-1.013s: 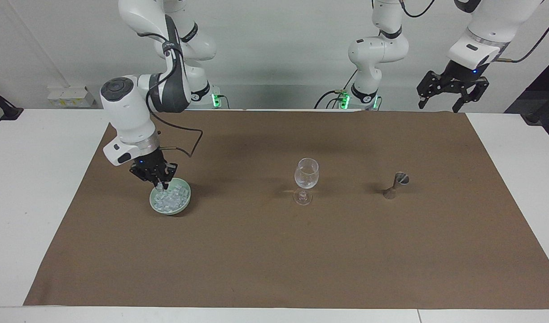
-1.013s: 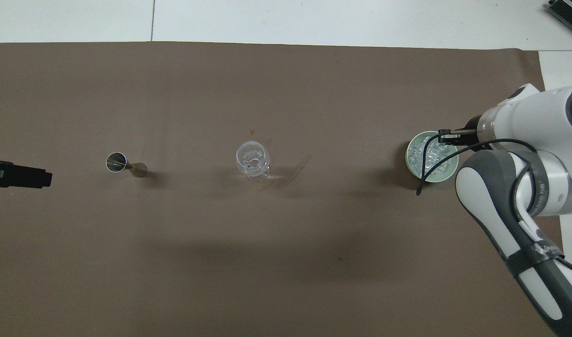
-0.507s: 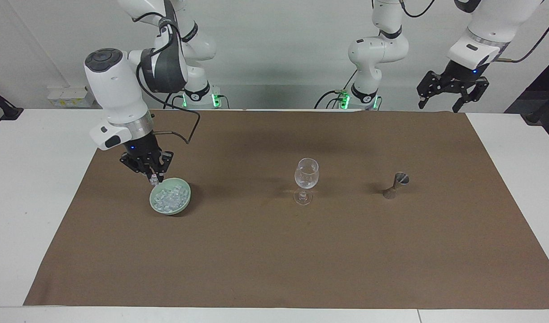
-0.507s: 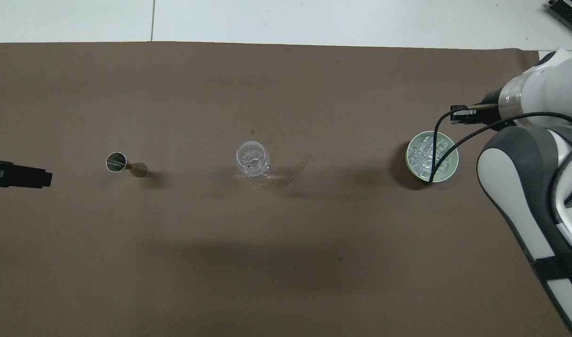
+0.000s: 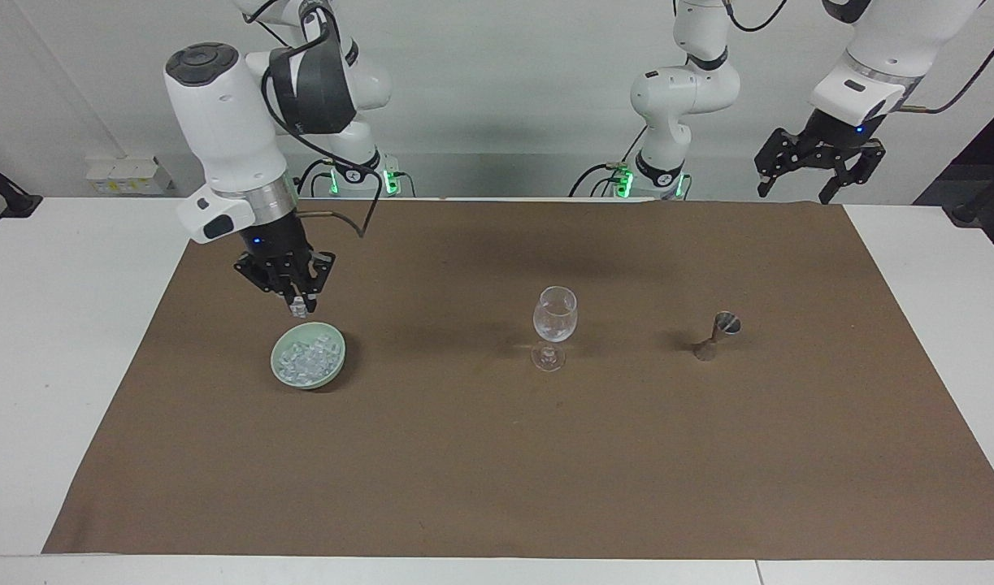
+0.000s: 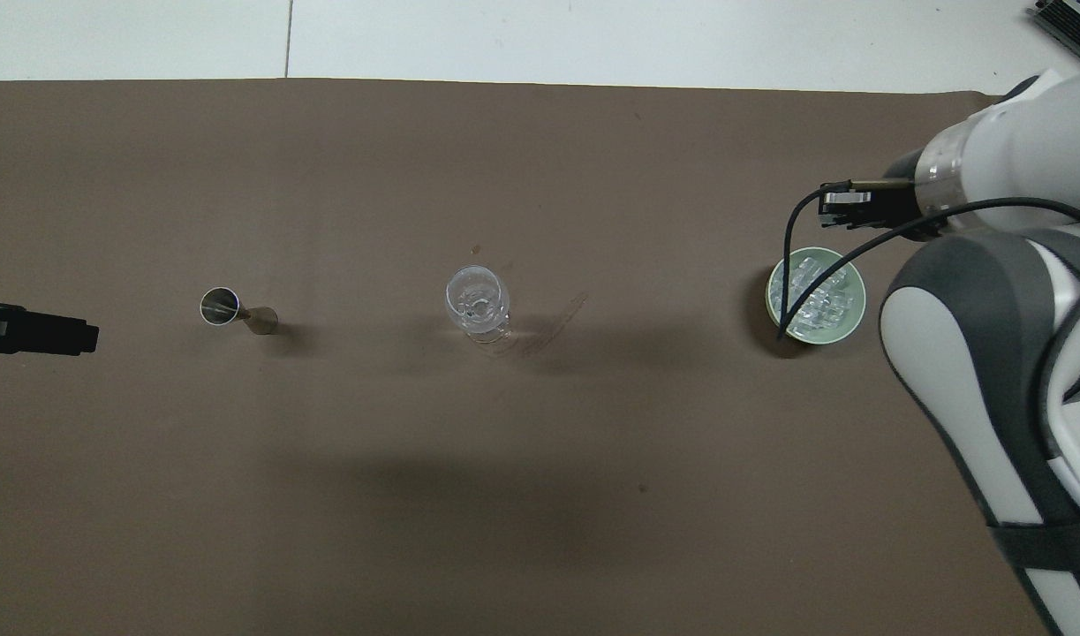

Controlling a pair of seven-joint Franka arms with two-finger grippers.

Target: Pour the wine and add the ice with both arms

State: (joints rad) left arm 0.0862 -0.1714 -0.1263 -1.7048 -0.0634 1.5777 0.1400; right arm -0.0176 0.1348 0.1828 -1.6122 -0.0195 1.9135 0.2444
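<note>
You have wide bare runs of brown mat (image 5: 497, 455) around the three things on it, with white table (image 5: 58, 341) showing at the mat's edges. The pale green bowl (image 5: 279, 367) sits toward the right arm's end, the stemmed glass (image 5: 554, 323) stands upright mid-mat, and the small metal jigger (image 5: 714, 335) stands toward the left arm's end; all three are well apart, roughly in one row. Your right gripper (image 5: 300, 309) hangs in the air well above the mat at the bowl's robot-side edge, clear of the rim, fingertips pressed together on one small clear cube of ice (image 5: 299, 308). The rest of the ice heap (image 5: 307, 358) lies in the bowl, below the pinched cube. From overhead the right gripper (image 6: 844, 207) shows only as a dark block partly under its cable. Your left gripper (image 5: 817, 169) waits high at the mat's jigger-side end, jaws spread, holding nothing; overhead only its tip (image 6: 36, 329) shows. The room's wall is plain pale grey; both arm bases show green lights.
</note>
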